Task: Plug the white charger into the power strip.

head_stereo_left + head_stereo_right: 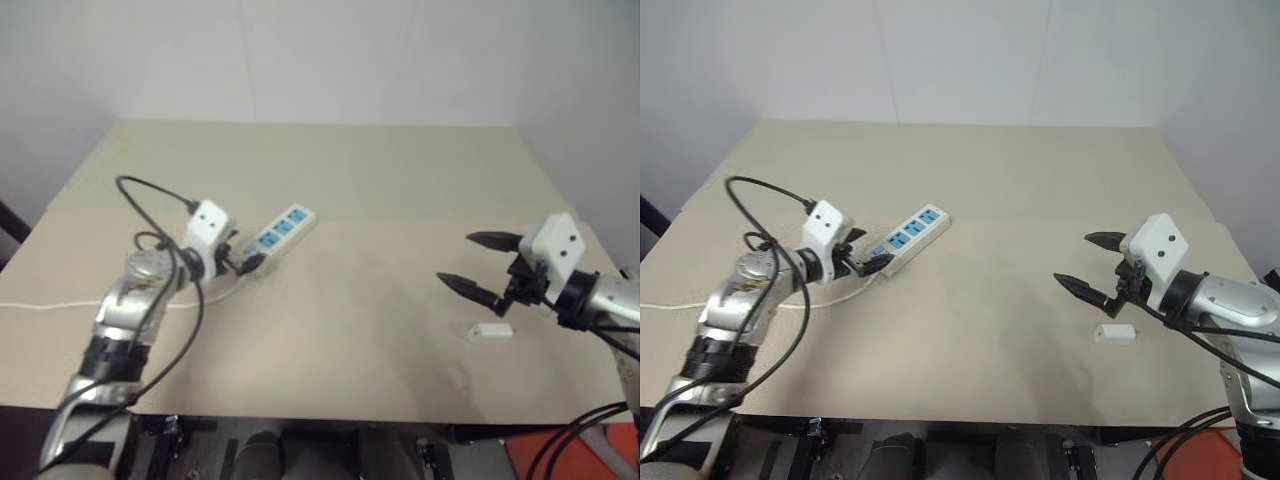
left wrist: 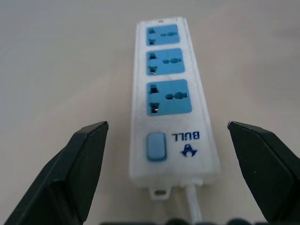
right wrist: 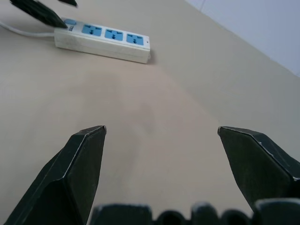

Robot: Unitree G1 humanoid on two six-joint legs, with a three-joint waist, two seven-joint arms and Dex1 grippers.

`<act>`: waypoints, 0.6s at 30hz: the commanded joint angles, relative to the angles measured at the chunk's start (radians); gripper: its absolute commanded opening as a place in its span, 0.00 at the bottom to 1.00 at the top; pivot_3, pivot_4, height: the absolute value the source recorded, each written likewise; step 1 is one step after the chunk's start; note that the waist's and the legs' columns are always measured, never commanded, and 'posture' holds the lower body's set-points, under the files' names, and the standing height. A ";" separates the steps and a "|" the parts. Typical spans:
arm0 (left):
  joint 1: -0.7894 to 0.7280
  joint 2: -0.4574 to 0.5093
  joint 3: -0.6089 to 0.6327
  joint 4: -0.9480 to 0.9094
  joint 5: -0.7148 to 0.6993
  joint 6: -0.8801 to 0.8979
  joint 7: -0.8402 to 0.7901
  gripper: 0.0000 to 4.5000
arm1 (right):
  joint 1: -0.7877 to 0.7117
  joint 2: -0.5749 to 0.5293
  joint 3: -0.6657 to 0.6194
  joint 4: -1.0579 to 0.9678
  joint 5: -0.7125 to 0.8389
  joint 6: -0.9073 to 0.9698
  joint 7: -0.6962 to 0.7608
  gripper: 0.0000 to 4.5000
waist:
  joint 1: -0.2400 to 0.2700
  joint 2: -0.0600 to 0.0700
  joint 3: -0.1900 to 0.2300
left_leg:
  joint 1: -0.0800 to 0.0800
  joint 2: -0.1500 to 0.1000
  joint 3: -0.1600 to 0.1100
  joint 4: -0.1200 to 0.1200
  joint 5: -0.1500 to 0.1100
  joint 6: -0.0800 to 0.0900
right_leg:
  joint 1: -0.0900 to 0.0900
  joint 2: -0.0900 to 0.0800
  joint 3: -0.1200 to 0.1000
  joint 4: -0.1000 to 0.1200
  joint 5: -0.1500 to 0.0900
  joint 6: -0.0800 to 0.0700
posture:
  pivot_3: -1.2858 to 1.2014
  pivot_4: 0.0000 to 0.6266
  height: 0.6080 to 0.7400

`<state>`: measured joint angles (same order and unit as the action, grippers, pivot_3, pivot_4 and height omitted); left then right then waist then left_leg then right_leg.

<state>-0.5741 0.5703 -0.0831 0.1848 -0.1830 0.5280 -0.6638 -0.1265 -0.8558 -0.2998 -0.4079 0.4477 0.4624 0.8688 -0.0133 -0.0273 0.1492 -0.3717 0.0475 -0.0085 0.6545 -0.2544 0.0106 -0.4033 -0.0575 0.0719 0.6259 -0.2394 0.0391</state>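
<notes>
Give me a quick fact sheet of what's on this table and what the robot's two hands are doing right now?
Surface: beige table
Power strip: flat on the table, three blue sockets, all vacant, cord trailing off
White charger: lying loose on the table, unplugged
Left gripper: jaws open, at the strip's switch end, not gripping
Right gripper: jaws open, holding nothing, well above the table
Task status: charger not yet picked up

Bench, beige: power strip left of centre, left gripper at its near end; white charger lying below right gripper, jaws spread.
</notes>
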 commanded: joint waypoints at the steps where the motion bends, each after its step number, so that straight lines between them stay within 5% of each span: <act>1: -0.051 -0.032 -0.011 0.116 0.057 -0.095 0.030 0.99 | -0.017 -0.018 -0.039 -0.042 0.019 0.001 -0.009 1.00 | -0.002 0.000 0.000 | 0.000 0.000 0.000 0.000 0.000 0.000 | 0.000 0.000 0.000 0.000 0.000 0.000 | 0.52 0.24 1.00; 8: -0.090 -0.095 -0.020 0.287 0.082 -0.168 -0.006 0.99 | -0.016 -0.020 -0.024 -0.051 0.015 0.001 -0.013 1.00 | -0.001 0.000 0.000 | 0.000 0.000 0.000 0.000 0.000 0.000 | 0.000 0.000 0.000 0.000 0.000 0.000 | 0.52 0.24 1.00; 13: -0.098 -0.119 -0.013 0.328 0.081 -0.205 -0.023 0.74 | -0.005 -0.018 -0.015 -0.045 0.003 -0.005 -0.012 1.00 | 0.003 0.000 0.000 | 0.000 0.000 0.000 0.001 0.000 0.000 | 0.000 0.000 0.000 0.000 0.000 0.001 | 0.52 0.24 1.00; 18: -0.101 -0.110 -0.018 0.314 0.075 -0.227 -0.083 0.74 | -0.009 -0.017 -0.018 -0.043 0.008 0.000 -0.015 1.00 | 0.003 0.000 0.000 | 0.000 0.000 0.000 0.002 0.000 0.000 | 0.001 0.000 0.000 0.001 0.001 0.001 | 0.52 0.24 1.00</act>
<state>-0.6597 0.4579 -0.0985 0.5165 -0.1055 0.3231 -0.7132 -0.1299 -0.8599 -0.2928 -0.4252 0.4510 0.4656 0.8632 -0.0107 -0.0273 0.1492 -0.3720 0.0471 -0.0088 0.6566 -0.2544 0.0105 -0.4026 -0.0578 0.0718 0.6267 -0.2389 0.0401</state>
